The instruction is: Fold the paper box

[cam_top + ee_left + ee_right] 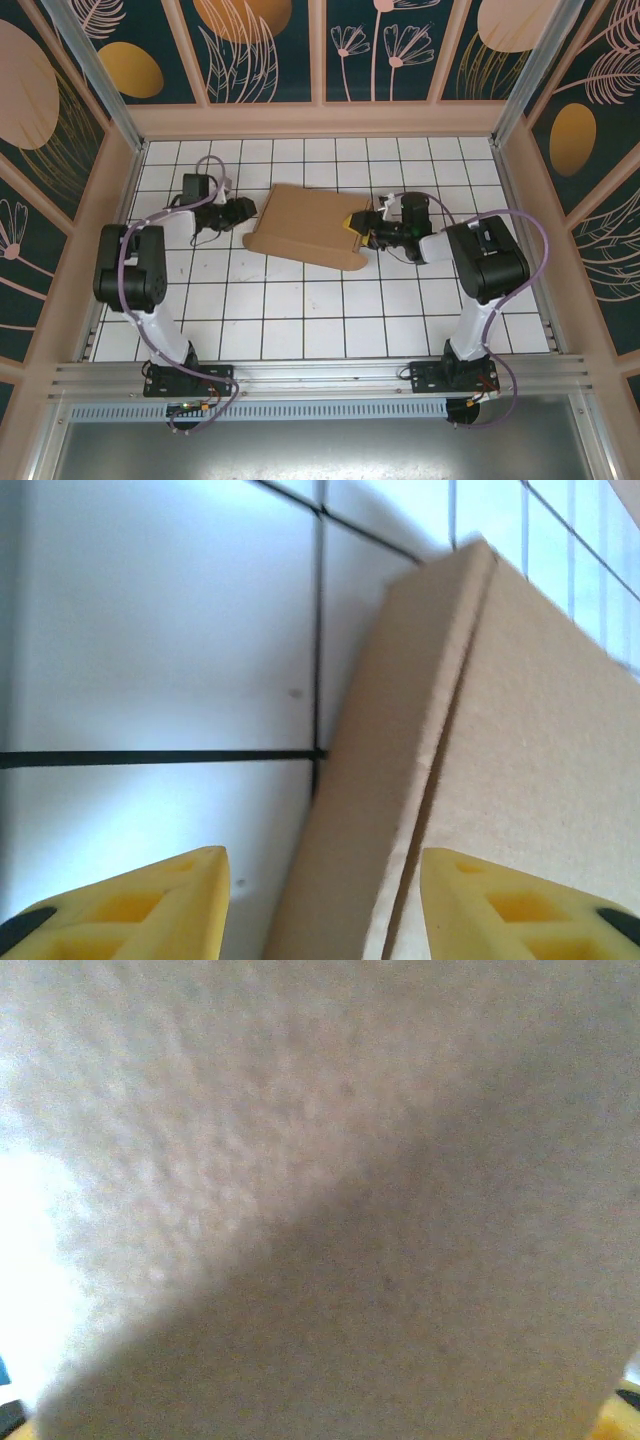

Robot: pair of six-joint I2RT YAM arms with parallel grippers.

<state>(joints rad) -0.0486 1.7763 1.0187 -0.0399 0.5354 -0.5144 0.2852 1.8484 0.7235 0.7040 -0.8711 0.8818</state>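
Left gripper (322, 880): spread wide, holding nothing. Its two yellow fingers (135, 905) stand well apart in the left wrist view, with the box's left edge running up between them. I cannot tell whether either finger touches the cardboard.
Left gripper, from above (244, 212): just beside the left edge of the box, pointing right.
Right gripper (358, 230): at the right edge of the box, its yellow tips against the cardboard there. I cannot tell whether it is spread or pinching.
Right wrist view: blurred brown cardboard (330, 1220) very close to the lens.
Box (305, 225): one, plain brown and low, lying slightly askew in the middle of the far half of the table, between the two grippers.
Table (300, 310): one, white tiles with dark lines.
Count: two arms, two grippers, one box.
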